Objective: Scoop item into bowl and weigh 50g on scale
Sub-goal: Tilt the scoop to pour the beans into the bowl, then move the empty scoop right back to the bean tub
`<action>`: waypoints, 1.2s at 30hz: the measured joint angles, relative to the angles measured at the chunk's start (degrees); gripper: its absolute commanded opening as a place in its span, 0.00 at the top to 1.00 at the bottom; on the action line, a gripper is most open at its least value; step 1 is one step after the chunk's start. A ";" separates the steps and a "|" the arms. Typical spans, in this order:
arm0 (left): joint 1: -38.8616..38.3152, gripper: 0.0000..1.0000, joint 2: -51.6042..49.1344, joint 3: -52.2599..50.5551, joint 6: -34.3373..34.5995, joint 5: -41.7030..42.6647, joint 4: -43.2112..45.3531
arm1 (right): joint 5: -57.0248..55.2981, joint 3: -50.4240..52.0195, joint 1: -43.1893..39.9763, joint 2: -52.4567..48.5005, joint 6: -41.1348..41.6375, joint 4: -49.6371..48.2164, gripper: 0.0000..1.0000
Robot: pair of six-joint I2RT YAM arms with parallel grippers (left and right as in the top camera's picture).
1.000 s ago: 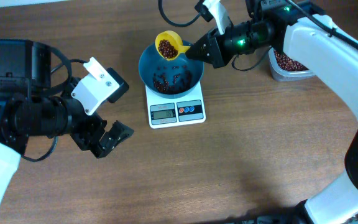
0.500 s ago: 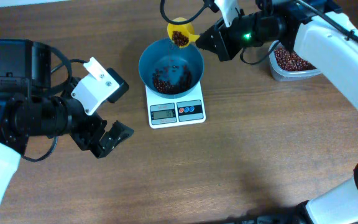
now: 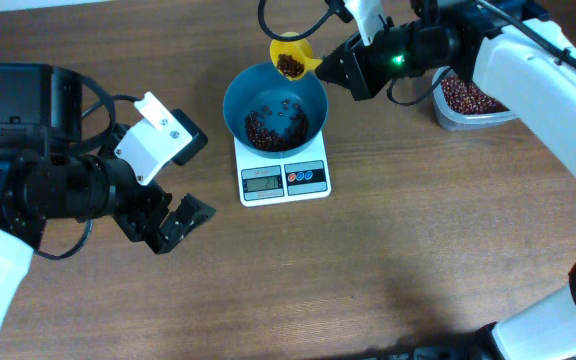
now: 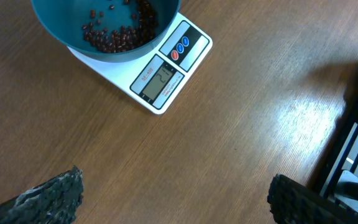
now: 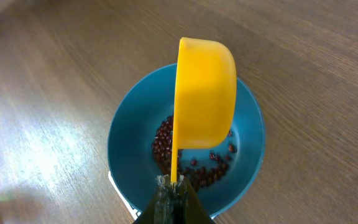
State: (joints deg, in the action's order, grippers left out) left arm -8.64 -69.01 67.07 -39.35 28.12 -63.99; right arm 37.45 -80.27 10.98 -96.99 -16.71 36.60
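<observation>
Right gripper (image 3: 324, 72) is clamped on the yellow scoop (image 3: 289, 55) handle, cup tipped at the bowl (image 3: 234, 105) far rim. Beans (image 3: 266, 130) sit inside the bowl, scale (image 3: 313, 190) right underneath. Left gripper (image 3: 168, 222) gapes wide, well off to the bowl's left.

Yellow scoop (image 5: 205, 93) clamped in tool (image 5: 174, 190), above teal bowl (image 5: 126, 134) holding beans (image 5: 165, 140)

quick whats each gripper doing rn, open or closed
left gripper: open, holding nothing
right gripper: shut on the scoop handle, scoop tipped above the bowl
</observation>
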 measured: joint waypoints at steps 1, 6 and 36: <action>0.00 0.01 0.00 0.00 0.00 0.00 0.00 | -0.79 0.00 0.17 0.22 0.00 0.09 0.96; 0.00 0.01 0.00 0.00 0.00 0.00 0.00 | -13.38 -0.33 8.20 2.47 -5.86 0.98 0.96; 0.00 0.01 0.00 0.00 0.00 0.00 0.02 | -23.98 -13.79 0.13 6.69 -6.32 5.27 0.96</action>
State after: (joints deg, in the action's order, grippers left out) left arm -8.64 -69.01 67.07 -39.35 28.12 -63.96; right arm 13.47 -94.06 11.11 -90.30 -23.03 41.87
